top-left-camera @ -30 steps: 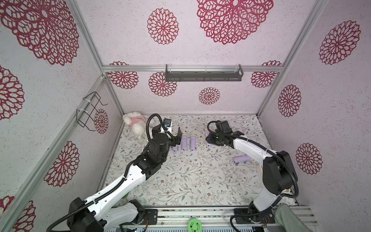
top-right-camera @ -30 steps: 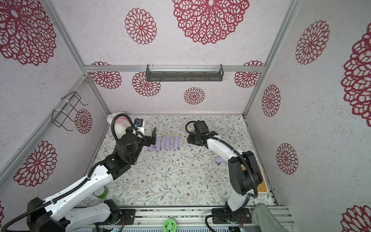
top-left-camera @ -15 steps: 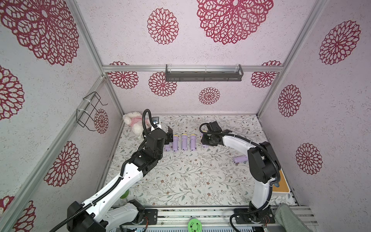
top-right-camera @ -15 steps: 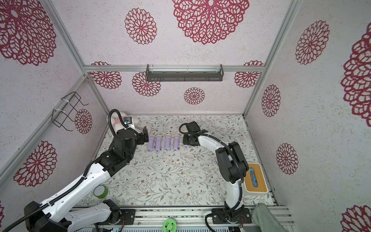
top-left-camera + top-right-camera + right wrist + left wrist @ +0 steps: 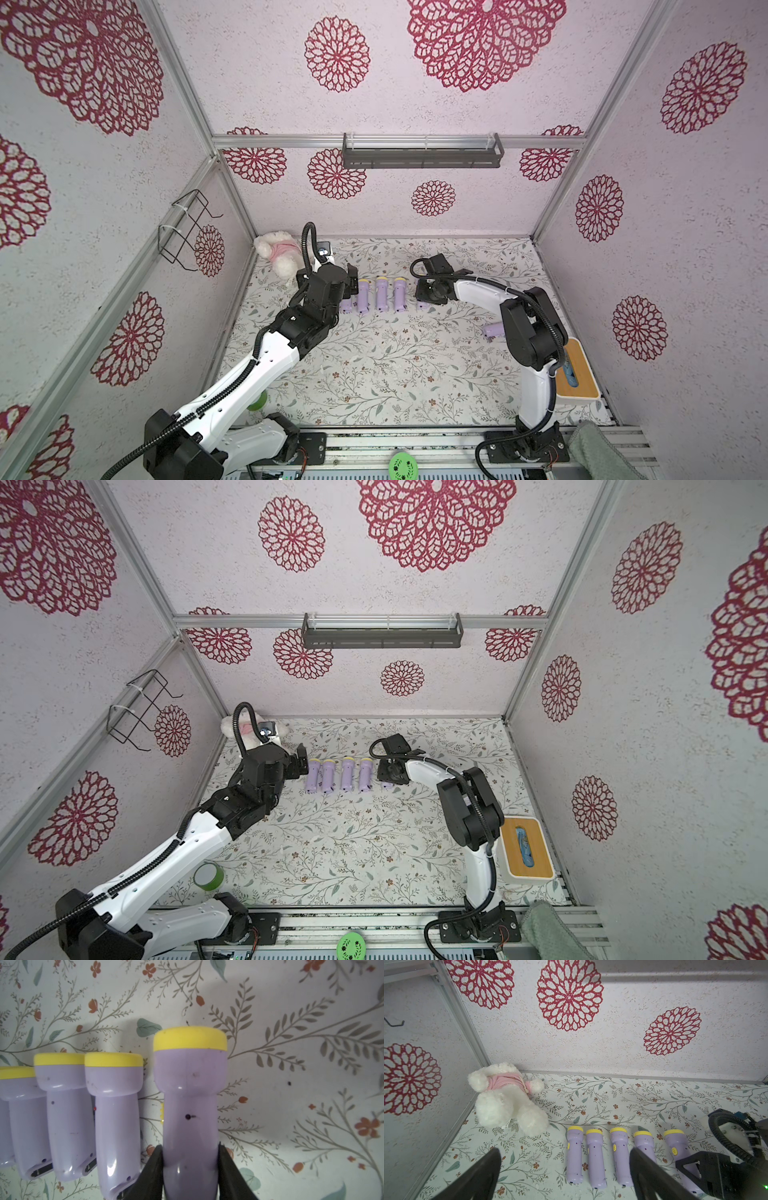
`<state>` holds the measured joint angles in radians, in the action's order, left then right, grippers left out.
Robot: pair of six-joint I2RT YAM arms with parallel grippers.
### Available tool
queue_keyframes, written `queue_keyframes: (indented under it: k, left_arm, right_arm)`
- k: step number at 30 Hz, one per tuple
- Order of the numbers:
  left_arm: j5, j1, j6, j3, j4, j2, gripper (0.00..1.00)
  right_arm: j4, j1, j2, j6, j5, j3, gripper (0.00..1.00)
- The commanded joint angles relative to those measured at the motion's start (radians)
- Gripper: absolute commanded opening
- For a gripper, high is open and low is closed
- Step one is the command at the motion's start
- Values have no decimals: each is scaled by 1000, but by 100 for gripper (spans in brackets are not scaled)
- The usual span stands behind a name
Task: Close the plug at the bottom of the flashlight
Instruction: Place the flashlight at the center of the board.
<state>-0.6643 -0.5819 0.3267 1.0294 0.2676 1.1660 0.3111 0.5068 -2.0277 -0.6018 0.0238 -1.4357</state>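
Note:
Several purple flashlights with yellow heads lie side by side at the back of the floral mat (image 5: 374, 365). My right gripper (image 5: 190, 1159) is shut on the handle of the flashlight (image 5: 190, 1095) at the right end of that row; in both top views only its bottom end (image 5: 422, 305) (image 5: 387, 785) shows under the gripper (image 5: 430, 291). Its plug is out of view. The neighbouring flashlights (image 5: 116, 1115) show dark slots at their bottoms. My left gripper (image 5: 564, 1151) stands open and holds nothing, just left of the row (image 5: 353, 278) (image 5: 301, 758).
A white plush toy (image 5: 278, 253) lies in the back left corner. Another flashlight (image 5: 493, 330) lies by the right arm. A wood-topped box (image 5: 525, 848) sits at the right, a green tape roll (image 5: 209, 875) at the front left. A wire rack (image 5: 187, 228) hangs on the left wall.
My right gripper has lowered its flashlight at the right end of the row. The left arm has drawn back to the left, its gripper still open.

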Motion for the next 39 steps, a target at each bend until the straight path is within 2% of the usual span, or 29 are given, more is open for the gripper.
queue_keyframes:
  k: [1, 39]
  left_arm:
    - [-9, 10, 26, 23, 7, 7, 97]
    - [14, 11, -3, 34, 13, 26, 97]
  right_arm:
    - [-16, -5, -1, -41, -35, -37, 0]
    - [24, 35, -67, -100, -70, -89, 0]
